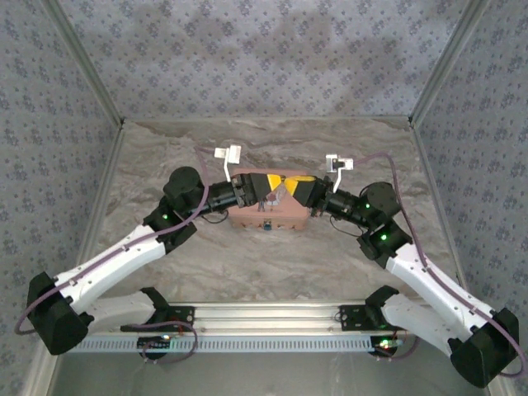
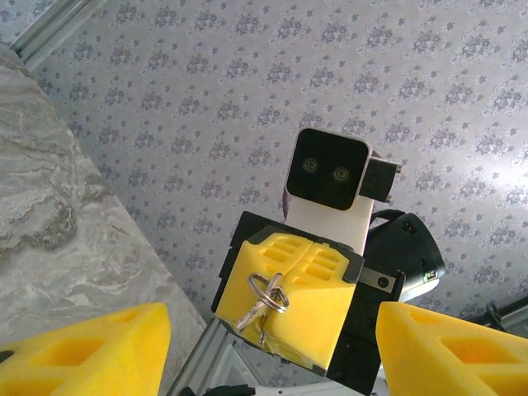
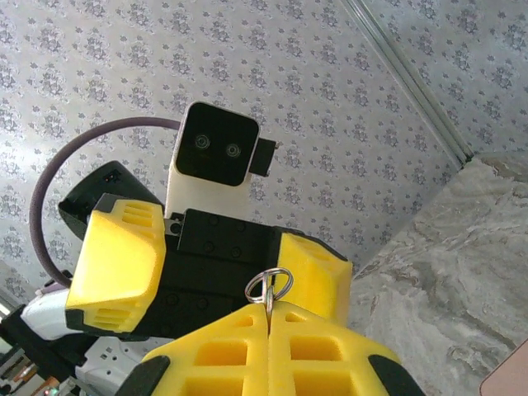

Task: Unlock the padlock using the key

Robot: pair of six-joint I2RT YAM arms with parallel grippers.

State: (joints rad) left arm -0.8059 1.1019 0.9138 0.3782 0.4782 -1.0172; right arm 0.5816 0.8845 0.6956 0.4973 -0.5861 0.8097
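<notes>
My right gripper (image 3: 269,310) is shut on the key (image 2: 254,313). The key's ring (image 3: 268,286) sticks out past the yellow pads. In the left wrist view the key and a second one dangle from that ring (image 2: 270,291) against the right gripper's shut pads. My left gripper (image 2: 272,355) is open, its yellow fingers (image 2: 91,351) spread wide on either side and facing the key without touching it. From above, both grippers meet tip to tip (image 1: 262,191) (image 1: 292,191) over a pink tin. The tiny bluish padlock (image 1: 268,224) sits at the tin's near side.
The pink tin (image 1: 247,219) rests mid-table on the marbled surface (image 1: 272,264). Patterned walls close in the back and both sides. A metal rail (image 1: 264,313) with the arm bases runs along the near edge.
</notes>
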